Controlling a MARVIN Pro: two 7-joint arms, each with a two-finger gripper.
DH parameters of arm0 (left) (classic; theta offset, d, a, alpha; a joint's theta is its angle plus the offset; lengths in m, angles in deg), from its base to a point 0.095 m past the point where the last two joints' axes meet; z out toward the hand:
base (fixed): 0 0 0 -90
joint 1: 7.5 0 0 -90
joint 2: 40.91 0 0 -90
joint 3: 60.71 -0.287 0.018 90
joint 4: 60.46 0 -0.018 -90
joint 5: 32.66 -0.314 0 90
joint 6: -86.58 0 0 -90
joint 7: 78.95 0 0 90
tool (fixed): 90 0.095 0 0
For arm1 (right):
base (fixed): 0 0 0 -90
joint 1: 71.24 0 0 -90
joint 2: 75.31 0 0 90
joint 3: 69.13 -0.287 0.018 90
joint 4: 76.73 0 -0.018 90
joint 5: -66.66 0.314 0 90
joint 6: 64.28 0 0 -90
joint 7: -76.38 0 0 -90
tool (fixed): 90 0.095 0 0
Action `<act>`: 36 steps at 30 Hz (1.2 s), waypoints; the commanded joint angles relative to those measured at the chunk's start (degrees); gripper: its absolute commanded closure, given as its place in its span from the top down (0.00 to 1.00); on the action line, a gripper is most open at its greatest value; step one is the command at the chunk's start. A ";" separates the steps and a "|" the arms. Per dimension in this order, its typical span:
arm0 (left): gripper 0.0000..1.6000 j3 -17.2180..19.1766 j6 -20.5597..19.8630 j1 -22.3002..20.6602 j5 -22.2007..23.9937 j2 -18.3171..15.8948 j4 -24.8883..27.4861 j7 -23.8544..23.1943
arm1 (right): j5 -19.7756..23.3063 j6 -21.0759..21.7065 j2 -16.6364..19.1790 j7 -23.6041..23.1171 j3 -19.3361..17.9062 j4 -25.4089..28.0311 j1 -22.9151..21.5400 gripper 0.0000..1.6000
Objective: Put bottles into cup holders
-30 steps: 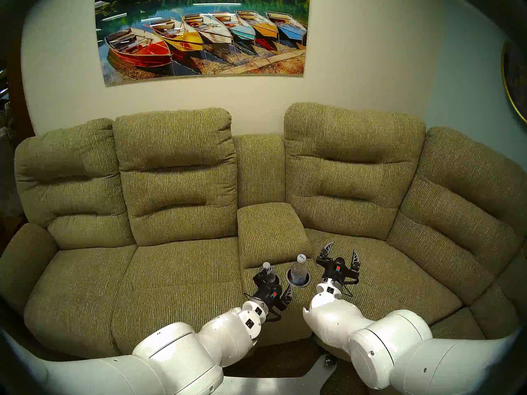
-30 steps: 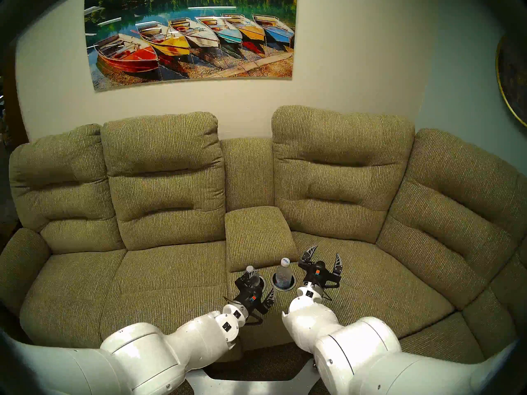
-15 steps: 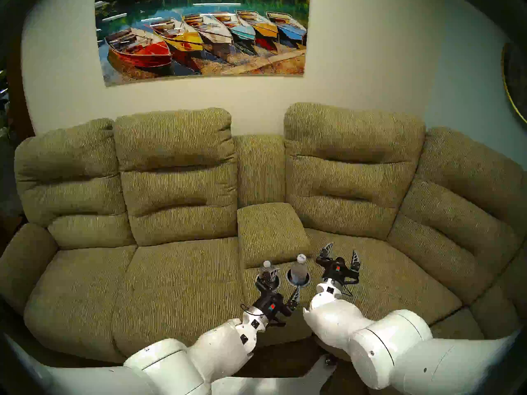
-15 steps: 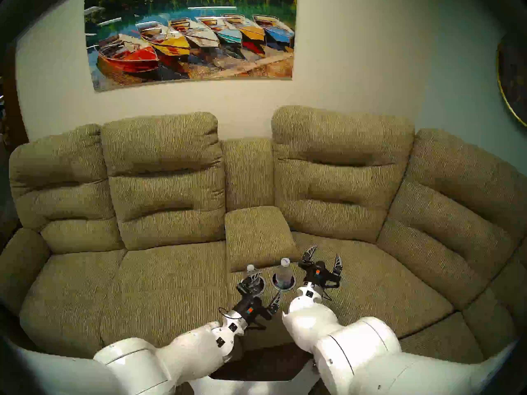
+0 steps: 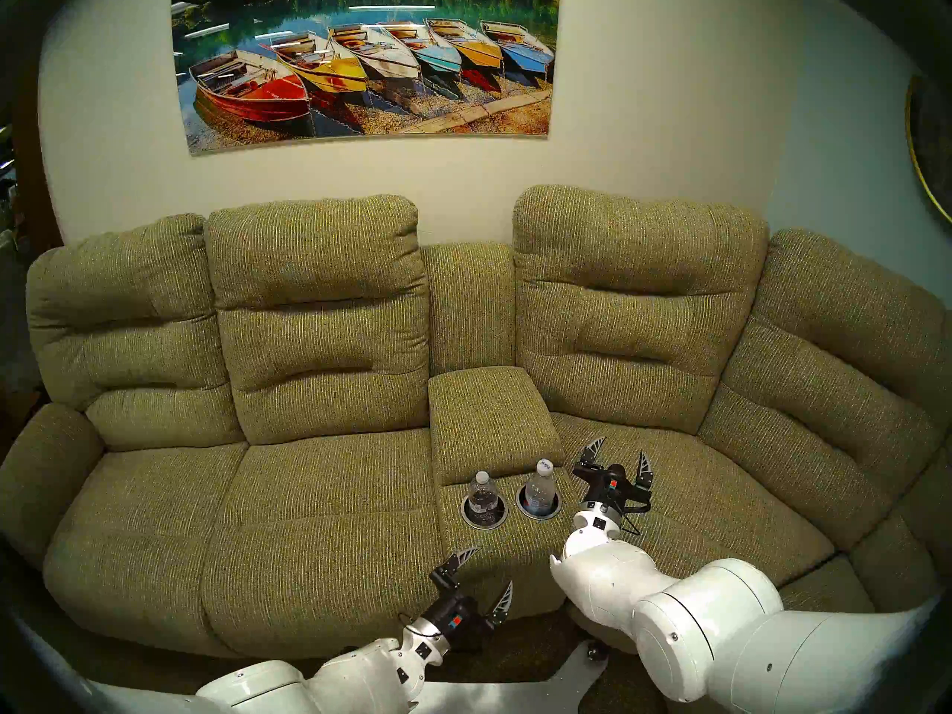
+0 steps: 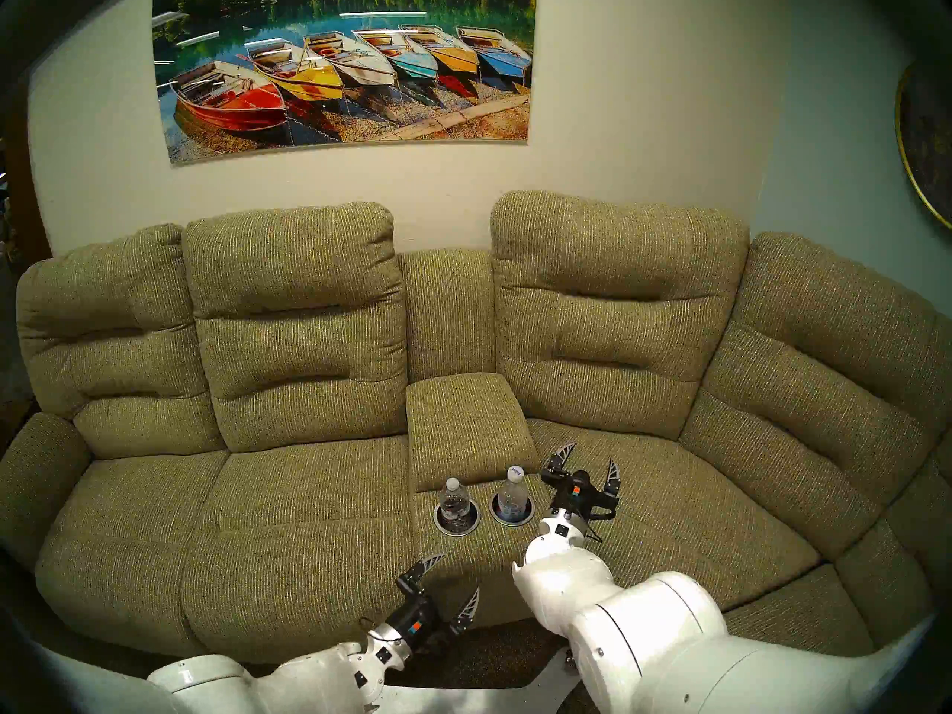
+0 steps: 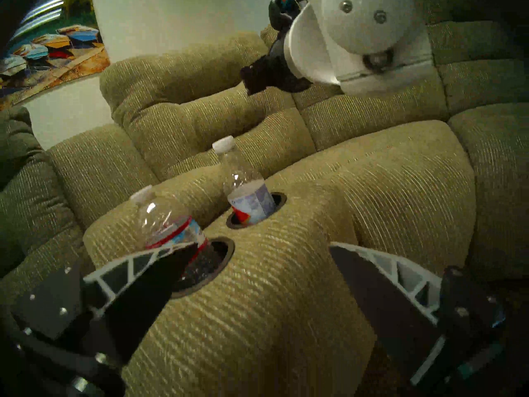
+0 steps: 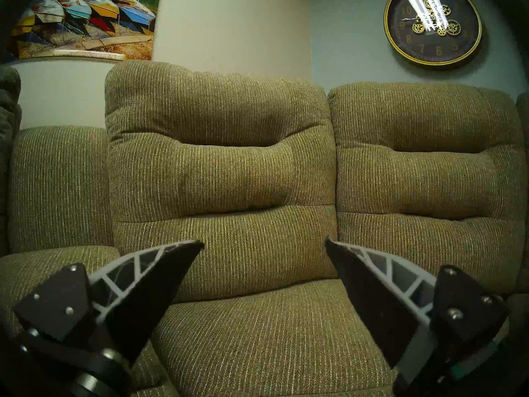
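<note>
On the sofa's centre console [image 5: 492,429] both bottles are sitting upright in the cup holders. The red-banded bottle [image 5: 482,493] is in the left cup holder [image 5: 485,513], and the pale-labelled bottle [image 5: 539,488] is in the right cup holder [image 5: 538,506], so the placing looks done to me.

The left gripper [image 5: 484,576] hangs at the near edge of the seat, well apart from the bottles, fingers spread wide and holding nothing. The right gripper [image 5: 618,458] is just right of the console over the seat cushion, also spread and empty.

My guess is we're at the back-off step. All that's left is pulling both arms clear without clipping a cap, since the bottles stand loose in wells slightly wider than they are.

Labels: honestly can't read a brand. From the left wrist view one label [image 7: 183,233] shows red, white and blue, the other [image 7: 252,204] is pale blue-white with a red patch. There's a tiny mark on the right bottle's cap, too small to read. The wall clock [image 8: 432,25] has gold numerals; 5, 6 and 7 are readable.
</note>
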 commanded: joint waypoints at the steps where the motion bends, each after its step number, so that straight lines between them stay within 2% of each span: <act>1: 1.00 0.09 0.81 2.50 0.07 -2.45 2.67 1.26 | -0.52 -0.27 4.30 -1.15 0.16 0.25 -1.59 1.00; 13: 1.00 -0.91 0.81 6.16 -1.12 -6.06 8.34 2.95 | -1.52 -0.29 7.76 -3.55 0.16 -0.15 -0.42 1.00; 27: 1.00 -1.97 0.81 9.31 -2.60 -11.19 18.27 4.86 | -1.23 -0.29 7.61 -5.19 -0.58 -0.28 0.29 1.00; 34: 1.00 -2.60 0.81 11.44 -3.33 -14.67 24.55 6.11 | -0.62 -0.29 7.65 -6.40 -1.25 -0.14 0.43 1.00; 35: 1.00 -2.66 0.81 12.01 -3.40 -15.55 26.78 6.25 | -0.52 -0.29 7.66 -6.57 -1.35 -0.12 0.44 1.00; 36: 1.00 -2.75 0.81 12.03 -3.53 -15.65 26.25 6.45 | -0.41 -0.29 7.66 -6.74 -1.44 -0.11 0.46 1.00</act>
